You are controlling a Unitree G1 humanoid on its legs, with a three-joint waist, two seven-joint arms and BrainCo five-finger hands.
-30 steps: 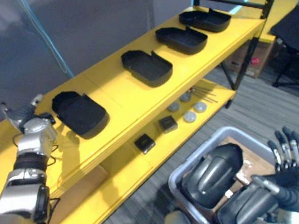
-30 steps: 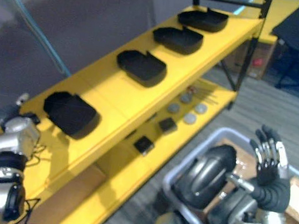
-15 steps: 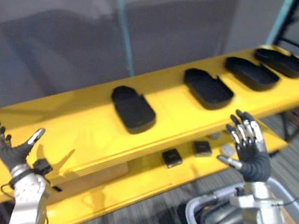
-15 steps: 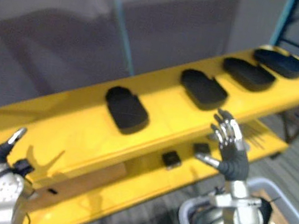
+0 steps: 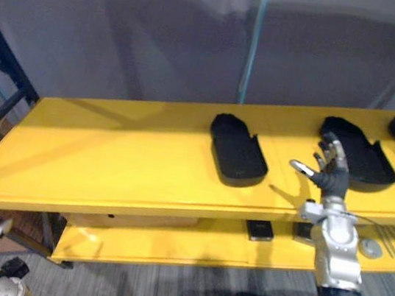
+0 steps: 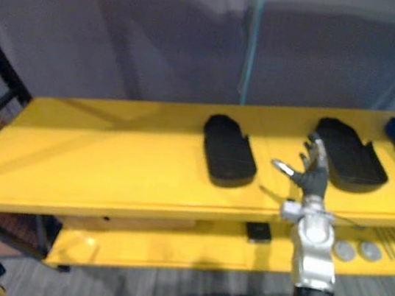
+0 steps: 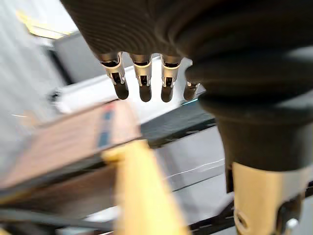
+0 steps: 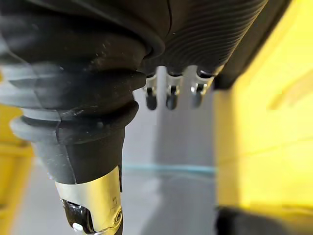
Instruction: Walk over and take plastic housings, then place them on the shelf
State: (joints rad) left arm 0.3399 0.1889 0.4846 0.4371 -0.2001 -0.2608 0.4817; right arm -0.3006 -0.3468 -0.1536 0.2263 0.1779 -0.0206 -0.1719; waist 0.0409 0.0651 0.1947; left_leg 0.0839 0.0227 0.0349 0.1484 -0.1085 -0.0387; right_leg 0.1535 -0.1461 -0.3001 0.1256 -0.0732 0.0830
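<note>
Yellow shelf [image 5: 107, 157] with 3 black housings [image 5: 238, 148]

You're looking at a long yellow shelf board [image 5: 107, 157] with a smooth, painted finish and a soft sheen (the light pools along its front edge). The black oblong plastic housings [image 5: 237, 148] on it are matt and smooth, with almost no shine. Your right robot hand [image 5: 327, 175] has bright silver, metal-looking fingers [image 5: 336, 151] with dull dark tips, and its dark ribbed cover [image 8: 210, 34] looks rubbery and finely grooved. The black shelf post [image 5: 5, 63] looks like matt painted metal. The grey floor [image 5: 183, 295] has a smooth, wood-grain plank look. The round silver-grey discs [image 6: 370, 250] on the lower board look dull and metallic.
</note>
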